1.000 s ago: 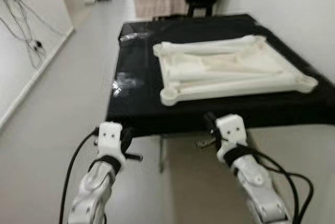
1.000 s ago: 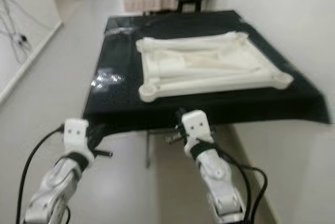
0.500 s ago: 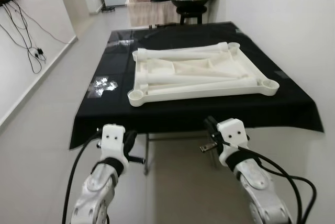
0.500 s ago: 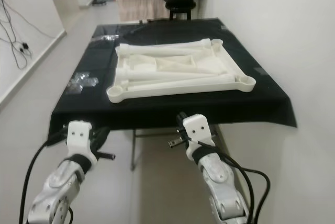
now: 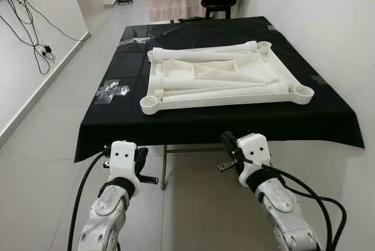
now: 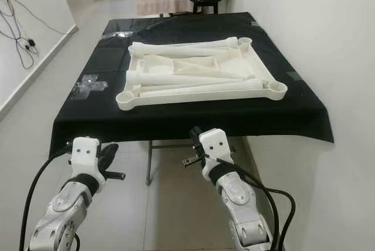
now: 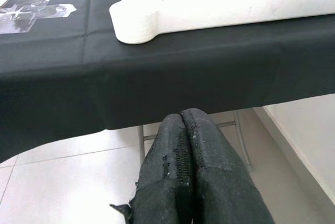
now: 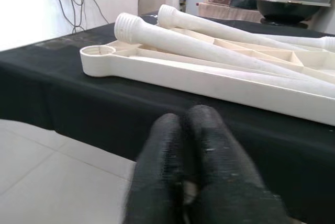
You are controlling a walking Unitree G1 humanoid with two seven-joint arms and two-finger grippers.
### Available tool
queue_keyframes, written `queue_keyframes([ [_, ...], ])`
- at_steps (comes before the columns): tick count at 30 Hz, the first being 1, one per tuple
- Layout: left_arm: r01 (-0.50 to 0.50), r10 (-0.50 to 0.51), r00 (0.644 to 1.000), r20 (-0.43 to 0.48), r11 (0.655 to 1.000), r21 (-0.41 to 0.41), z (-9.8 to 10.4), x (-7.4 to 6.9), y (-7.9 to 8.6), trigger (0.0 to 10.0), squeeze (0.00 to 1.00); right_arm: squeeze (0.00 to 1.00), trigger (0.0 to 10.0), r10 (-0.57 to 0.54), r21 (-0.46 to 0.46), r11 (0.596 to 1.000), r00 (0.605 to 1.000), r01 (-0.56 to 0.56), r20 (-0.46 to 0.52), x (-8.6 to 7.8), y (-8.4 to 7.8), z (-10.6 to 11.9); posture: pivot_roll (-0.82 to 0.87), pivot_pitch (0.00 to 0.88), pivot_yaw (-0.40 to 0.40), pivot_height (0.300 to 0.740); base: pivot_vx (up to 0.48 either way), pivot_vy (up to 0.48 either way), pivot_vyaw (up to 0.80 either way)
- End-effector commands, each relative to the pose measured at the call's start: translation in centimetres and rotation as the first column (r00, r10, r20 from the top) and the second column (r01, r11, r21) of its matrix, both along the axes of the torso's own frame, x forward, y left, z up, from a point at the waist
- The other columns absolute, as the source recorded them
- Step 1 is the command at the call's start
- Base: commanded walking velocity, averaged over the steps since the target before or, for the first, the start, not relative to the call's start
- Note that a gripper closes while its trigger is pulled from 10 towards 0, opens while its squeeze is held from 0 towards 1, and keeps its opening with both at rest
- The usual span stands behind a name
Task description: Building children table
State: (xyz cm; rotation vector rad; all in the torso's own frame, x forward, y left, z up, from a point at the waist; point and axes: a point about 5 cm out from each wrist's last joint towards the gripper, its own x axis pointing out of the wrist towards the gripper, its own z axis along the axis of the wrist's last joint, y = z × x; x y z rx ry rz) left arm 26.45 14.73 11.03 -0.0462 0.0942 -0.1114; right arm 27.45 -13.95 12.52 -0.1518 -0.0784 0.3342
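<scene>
Closer now: one tabletop (image 5: 225, 81), four loose legs (image 5: 217, 90).

Worktop (image 5: 129, 116): we record one rectangular surface, draped in a black cloth that hangs over its near and side edges, standing on pale floor tiles (image 5: 53, 145) beside a white wall.

Lying directly on it, we list:
- One white tabletop frame (image 5: 225, 95), flat, with a round socket at each corner. It sits toward the right half of the cloth.
- Several white tapered legs (image 5: 205, 53), laid lengthwise inside that frame.
- Strips of clear tape, stuck down in a cross, left of the frame and apart from it.
- A second shiny scrap (image 5: 139, 40) near the far left edge; we cannot tell what it is.
</scene>
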Motion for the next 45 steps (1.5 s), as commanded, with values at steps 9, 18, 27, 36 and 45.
queue_keyframes([
  [9,-0.013,0.013,1.000,0.016,1.000,0.020,0.4,0.1,0.2,10.0,0.00,1.00,10.0,-0.022,0.042,0.999,1.000,0.021,0.020,0.2,-0.4,0.5,-0.02,0.038,0.025,0.740,0.000,0.000,0.00],
  [18,0.001,-0.002,0.999,0.037,1.000,0.011,0.8,0.2,0.0,10.0,0.00,1.00,10.0,-0.038,0.063,0.997,0.999,0.036,0.021,0.3,-0.6,0.6,-0.02,0.038,0.026,0.740,0.000,0.000,0.00],
  [27,0.042,-0.042,0.996,0.076,0.999,-0.007,1.5,0.3,-0.5,10.0,0.00,0.00,10.0,-0.121,0.133,0.983,0.991,0.126,-0.048,0.9,-1.5,0.2,-0.02,0.041,0.029,0.740,0.123,0.000,0.00],
  [36,0.053,-0.051,0.994,0.095,0.999,-0.010,2.1,0.5,-0.5,10.0,0.00,0.00,10.0,-0.149,0.206,0.966,0.988,0.156,-0.049,1.2,-1.9,0.7,-0.02,0.041,0.030,0.740,0.368,0.000,-0.23],
  [45,0.070,-0.068,0.992,0.109,0.998,-0.009,2.5,0.7,-0.8,10.0,0.00,0.00,10.0,-0.137,0.215,0.967,0.990,0.137,-0.018,1.6,-1.8,1.8,-0.02,0.041,0.034,0.740,0.394,0.000,0.00],
])
